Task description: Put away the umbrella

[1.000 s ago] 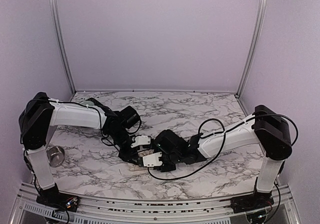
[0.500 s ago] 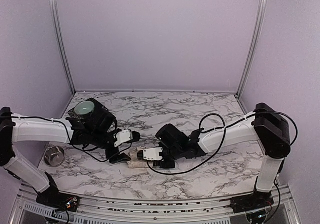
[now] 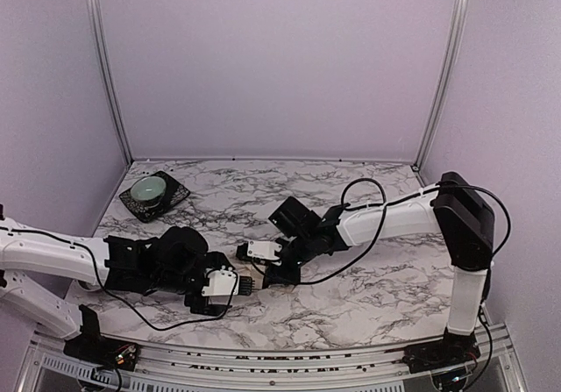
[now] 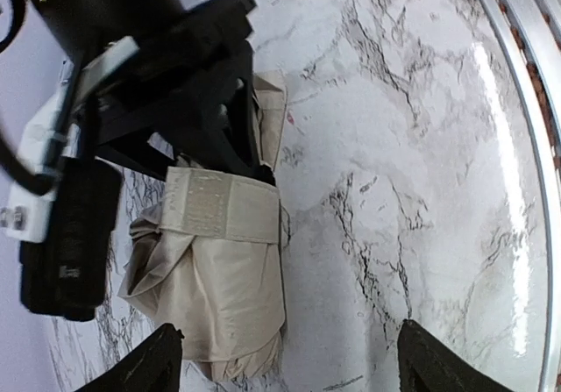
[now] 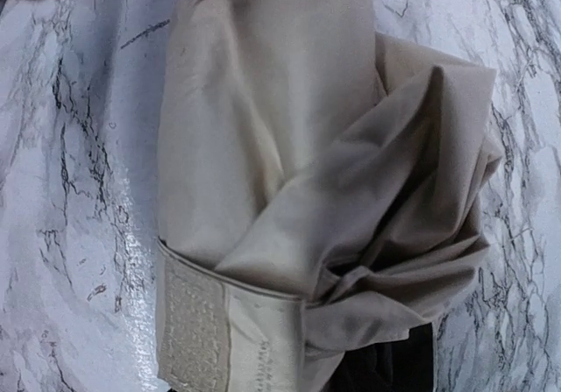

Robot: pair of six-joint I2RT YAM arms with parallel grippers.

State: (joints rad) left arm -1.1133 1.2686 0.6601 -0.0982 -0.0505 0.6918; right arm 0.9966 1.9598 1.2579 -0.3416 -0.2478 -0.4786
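I see the umbrella (image 4: 219, 295), a crumpled cream-beige bundle cinched by its strap (image 4: 219, 208), on the tabletop (image 4: 421, 146); right gripper (image 4: 232, 142) clamps its end, left gripper (image 4: 294, 366) spread wide.

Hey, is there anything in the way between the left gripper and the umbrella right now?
Nothing visible does. The left gripper, jaws open, faces the umbrella. The right gripper sits at the umbrella's far end, beyond it rather than in between.
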